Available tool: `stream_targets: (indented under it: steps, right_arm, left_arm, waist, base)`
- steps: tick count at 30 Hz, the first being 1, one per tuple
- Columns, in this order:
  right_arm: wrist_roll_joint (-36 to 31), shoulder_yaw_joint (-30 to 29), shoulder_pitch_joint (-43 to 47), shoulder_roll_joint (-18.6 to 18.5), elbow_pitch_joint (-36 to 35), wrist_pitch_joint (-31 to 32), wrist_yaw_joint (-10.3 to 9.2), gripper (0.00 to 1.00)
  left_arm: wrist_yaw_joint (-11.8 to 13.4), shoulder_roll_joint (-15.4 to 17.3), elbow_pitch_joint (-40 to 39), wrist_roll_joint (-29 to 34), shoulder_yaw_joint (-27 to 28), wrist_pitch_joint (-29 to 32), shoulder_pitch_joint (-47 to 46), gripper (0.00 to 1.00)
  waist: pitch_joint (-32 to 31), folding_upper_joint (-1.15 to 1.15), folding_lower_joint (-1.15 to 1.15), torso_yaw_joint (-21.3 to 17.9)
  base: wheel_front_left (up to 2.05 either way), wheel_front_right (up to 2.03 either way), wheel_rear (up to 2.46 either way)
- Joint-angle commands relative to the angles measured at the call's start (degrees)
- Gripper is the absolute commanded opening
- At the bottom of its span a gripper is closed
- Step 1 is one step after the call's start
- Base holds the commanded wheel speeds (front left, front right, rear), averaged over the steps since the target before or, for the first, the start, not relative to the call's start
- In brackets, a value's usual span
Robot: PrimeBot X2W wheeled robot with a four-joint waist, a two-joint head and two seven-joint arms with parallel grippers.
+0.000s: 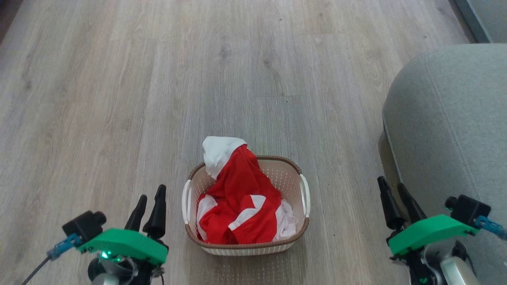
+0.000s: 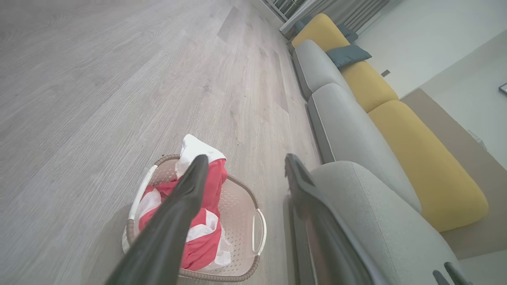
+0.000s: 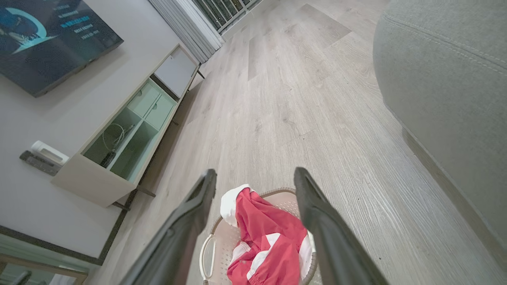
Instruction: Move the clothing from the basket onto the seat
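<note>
The red clothing with white panels (image 1: 241, 202) lies heaped in the cream basket (image 1: 288, 174) on the wood floor, a white part draped over the far rim. Both wrist views also show the clothing (image 2: 206, 231) (image 3: 273, 245) in the basket (image 2: 241, 213) (image 3: 212, 253). The grey seat (image 1: 447, 118) rises at the right. My left gripper (image 1: 151, 201) stands open, left of the basket and apart from it. My right gripper (image 1: 394, 189) stands open beside the seat's front. Nothing sits between either pair of fingers.
A row of grey sofa seats (image 2: 340, 118) with yellow backs (image 2: 420, 158) and a blue cushion (image 2: 348, 55) runs along the wall. A low cabinet (image 3: 130, 130) and a wall screen (image 3: 47, 35) stand opposite. Bare wood floor (image 1: 198, 79) stretches ahead of the basket.
</note>
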Motion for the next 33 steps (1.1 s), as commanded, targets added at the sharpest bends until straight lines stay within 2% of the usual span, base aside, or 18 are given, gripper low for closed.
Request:
stream_targets:
  steps: [1, 33]
  right_arm:
    - [-2.1, 1.1, -3.3, -1.4, -1.6, -0.9, -0.01, 1.0]
    - [-21.8, 5.3, -4.1, -3.0, -0.5, -6.2, -0.01, 1.0]
  left_arm:
    - [0.1, 0.5, -2.3, 2.3, 0.5, -0.8, -3.2, 1.0]
    - [1.3, 0.7, -4.0, 25.4, -0.4, -6.0, -3.5, 1.0]
  waist:
    - [0.0, 0.0, 0.0, 0.0]
    - [0.1, 0.0, 0.0, -0.1]
  base:
    - [0.0, 0.0, 0.0]
    - [0.0, 0.0, 0.0]
